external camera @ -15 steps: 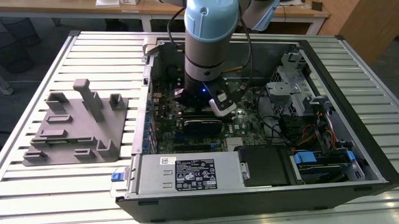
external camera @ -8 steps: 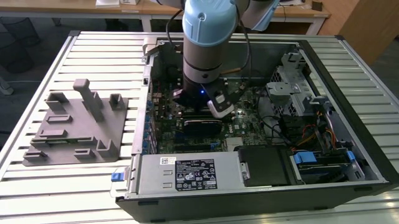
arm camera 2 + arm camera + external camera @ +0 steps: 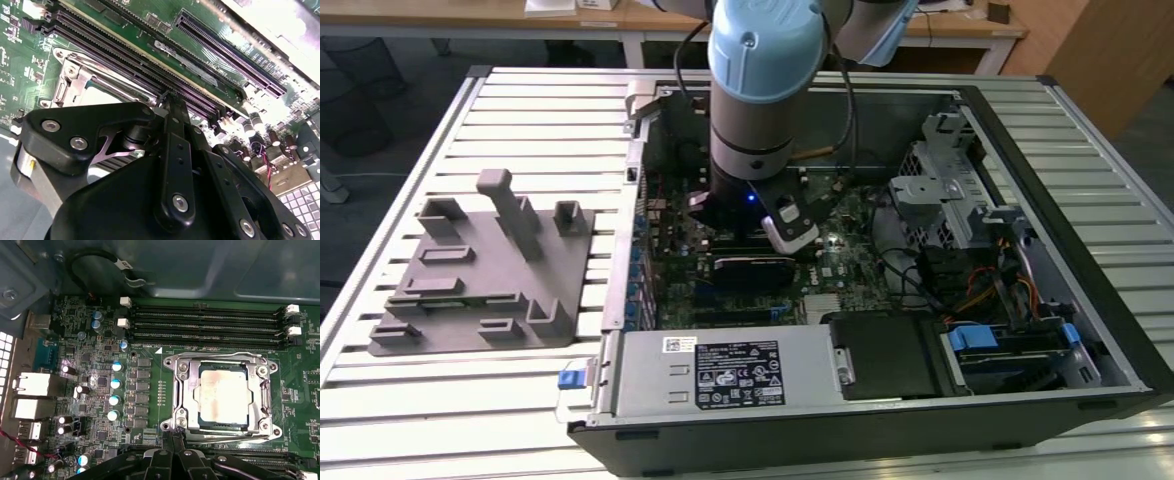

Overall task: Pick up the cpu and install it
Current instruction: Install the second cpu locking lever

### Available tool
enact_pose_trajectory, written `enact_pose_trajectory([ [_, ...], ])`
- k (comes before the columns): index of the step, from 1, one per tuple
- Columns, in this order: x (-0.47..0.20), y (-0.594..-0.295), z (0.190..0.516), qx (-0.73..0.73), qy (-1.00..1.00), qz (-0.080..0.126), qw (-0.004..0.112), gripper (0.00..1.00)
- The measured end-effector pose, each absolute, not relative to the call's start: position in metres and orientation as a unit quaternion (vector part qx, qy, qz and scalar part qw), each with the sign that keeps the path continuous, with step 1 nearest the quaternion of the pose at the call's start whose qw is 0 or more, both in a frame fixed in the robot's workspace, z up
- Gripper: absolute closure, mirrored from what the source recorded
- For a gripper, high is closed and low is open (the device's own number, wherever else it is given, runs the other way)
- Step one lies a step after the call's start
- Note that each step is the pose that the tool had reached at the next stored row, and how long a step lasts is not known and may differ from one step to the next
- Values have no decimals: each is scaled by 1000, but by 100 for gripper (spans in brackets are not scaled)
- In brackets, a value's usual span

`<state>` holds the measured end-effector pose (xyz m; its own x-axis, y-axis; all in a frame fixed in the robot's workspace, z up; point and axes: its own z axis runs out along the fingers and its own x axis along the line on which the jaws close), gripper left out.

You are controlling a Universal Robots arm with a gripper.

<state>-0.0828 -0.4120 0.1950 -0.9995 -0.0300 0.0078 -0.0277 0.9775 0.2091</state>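
A slatted metal table (image 3: 520, 100), pale and ribbed with grooves running across it, is seen in the exterior view. Two things are carried directly on it. A grey plastic fixture block (image 3: 480, 275) with upright posts is set at the left of the frame, flat on the slats. An open computer case (image 3: 881, 390) is laid on its side across the centre and right of the frame, just beside the block but apart from it. Bare slats are left visible along the lower left and upper right.

The arm (image 3: 754, 90) points straight down, hand (image 3: 167, 100) fingers pressed together.
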Motion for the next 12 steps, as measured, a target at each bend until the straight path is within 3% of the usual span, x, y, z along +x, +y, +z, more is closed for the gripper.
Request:
enact_pose_trajectory([
  [5,-83,-412,199,15,-994,-105,6,89],
  [12,-83,-418,199,15,-992,-122,5,89],
])
